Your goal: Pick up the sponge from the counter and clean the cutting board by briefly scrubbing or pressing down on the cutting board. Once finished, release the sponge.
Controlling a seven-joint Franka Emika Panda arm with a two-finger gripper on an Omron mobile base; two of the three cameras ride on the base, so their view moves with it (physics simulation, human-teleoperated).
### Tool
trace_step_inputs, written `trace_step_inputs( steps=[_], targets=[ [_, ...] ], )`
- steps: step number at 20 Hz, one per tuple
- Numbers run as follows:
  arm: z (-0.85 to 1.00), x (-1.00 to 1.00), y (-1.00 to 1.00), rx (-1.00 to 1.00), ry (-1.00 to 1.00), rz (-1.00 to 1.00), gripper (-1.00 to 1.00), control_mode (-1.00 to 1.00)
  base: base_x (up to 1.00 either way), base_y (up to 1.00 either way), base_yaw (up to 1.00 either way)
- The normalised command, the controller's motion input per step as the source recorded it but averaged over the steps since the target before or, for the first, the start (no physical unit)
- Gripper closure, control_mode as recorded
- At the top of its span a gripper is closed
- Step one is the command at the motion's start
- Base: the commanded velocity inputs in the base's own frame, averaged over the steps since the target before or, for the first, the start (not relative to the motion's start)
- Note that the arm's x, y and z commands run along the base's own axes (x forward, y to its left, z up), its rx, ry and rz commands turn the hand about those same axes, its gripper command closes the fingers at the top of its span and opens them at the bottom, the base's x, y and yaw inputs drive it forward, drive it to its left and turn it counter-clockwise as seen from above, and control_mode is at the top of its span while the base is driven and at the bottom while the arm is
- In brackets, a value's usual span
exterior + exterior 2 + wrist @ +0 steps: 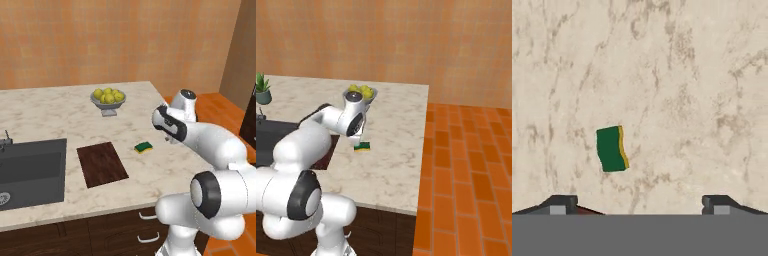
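Below the open claw, sponge, left of centre

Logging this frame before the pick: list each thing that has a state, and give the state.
sponge: flat on the counter, green side up, not gripped.
cutting board: flat on the counter, bare.
gripper: open, above the sponge.
bowl: upright, holding lemons.
sink: nothing in its visible part.

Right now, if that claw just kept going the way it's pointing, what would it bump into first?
Most likely bare counter. The gripper points down at the marbled top, fingers spread; the sponge lies slightly off-centre, so it might be missed, though depth is unclear.
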Motion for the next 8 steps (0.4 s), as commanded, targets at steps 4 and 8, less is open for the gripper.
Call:
trace_step_inputs(
  steps=[4,8],
  targets=[
    [0.93,-1.0,0.0,0.04,-0.34,0.23,-1.0,-1.0,0.0,0.0,0.0],
    [0.61,-0.99,0.0,0.08,-0.32,0.39,-1.0,-1.0,0.0,0.0,0.0]
  ],
)
